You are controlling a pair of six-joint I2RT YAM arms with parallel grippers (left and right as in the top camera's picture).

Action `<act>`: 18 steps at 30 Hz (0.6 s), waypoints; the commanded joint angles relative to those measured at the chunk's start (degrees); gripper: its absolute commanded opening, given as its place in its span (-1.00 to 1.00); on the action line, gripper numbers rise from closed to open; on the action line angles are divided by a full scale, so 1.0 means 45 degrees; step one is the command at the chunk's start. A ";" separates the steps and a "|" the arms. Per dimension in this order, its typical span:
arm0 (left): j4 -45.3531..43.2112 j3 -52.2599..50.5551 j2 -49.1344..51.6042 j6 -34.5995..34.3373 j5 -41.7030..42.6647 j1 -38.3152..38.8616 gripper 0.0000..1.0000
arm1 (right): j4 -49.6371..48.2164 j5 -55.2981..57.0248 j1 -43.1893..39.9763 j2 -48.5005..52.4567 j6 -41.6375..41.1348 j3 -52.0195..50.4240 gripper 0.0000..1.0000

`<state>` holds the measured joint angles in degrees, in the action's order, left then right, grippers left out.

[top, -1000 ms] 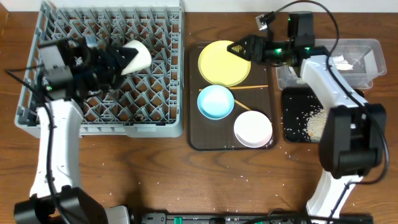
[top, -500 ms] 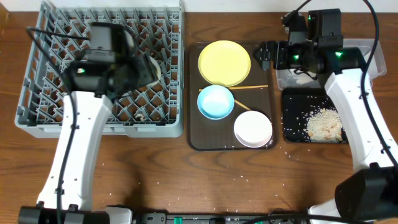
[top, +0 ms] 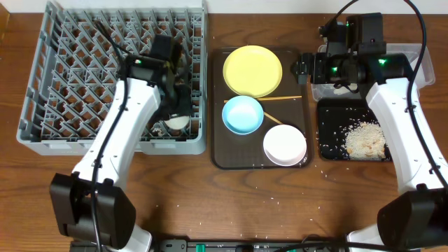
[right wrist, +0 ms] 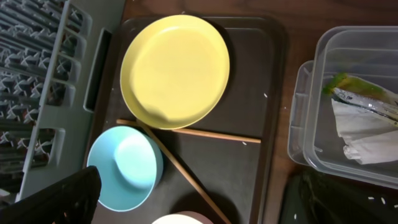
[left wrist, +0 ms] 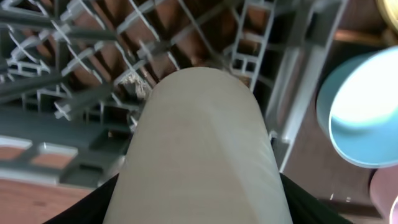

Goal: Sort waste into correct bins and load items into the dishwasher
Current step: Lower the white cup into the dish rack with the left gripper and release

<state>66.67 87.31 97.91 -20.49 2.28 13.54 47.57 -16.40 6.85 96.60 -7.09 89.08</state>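
While my left fingers (left wrist: 102, 205) clamp the white cup (left wrist: 199, 155), its long axis points into near-right cells of the rack (top: 77, 77).

t−1.0 s to now: the left arm (top: 119, 140) is swinging across the dish rack (top: 70, 91), going from the left rows to the front right corner. The small white cup (top: 176, 124) is travelling with it, from the rack's upper middle down to the cells beside the near right wall. The right gripper (top: 302, 68) is pulling back off the yellow plate (top: 252, 70) toward the clear tub (top: 413, 56); since t−0.5 s it is barely shifting. The right forearm is no longer crossing the black tray (top: 330, 126), and the rice pile (top: 365, 142) is showing uncovered.
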 commanded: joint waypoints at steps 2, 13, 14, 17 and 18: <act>0.0432 0.0160 -0.0015 0.0131 -0.0282 0.0214 -0.85 | 0.0010 0.0126 0.0068 -0.0073 0.0063 0.0034 0.98; -0.0291 -0.0393 0.1093 0.0015 -0.0272 0.0214 -0.85 | 0.0073 0.0121 0.0078 -0.0073 0.0019 0.0034 0.99; -0.0243 -0.0393 0.1239 0.0015 -0.0272 0.0214 -0.85 | 0.0107 0.0121 0.0078 -0.0073 0.0019 0.0034 0.98; -0.0214 -0.0393 0.1647 -0.0019 -0.0277 0.0214 -0.81 | 0.0223 0.0121 0.0078 -0.0073 0.0019 0.0034 0.99; -0.0223 -0.0393 0.1758 -0.0039 -0.0282 0.0214 -0.73 | 0.0257 0.0121 0.0078 -0.0073 0.0019 0.0034 0.98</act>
<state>65.47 86.52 104.42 -20.71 2.15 14.52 48.47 -16.08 6.85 96.60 -7.14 89.08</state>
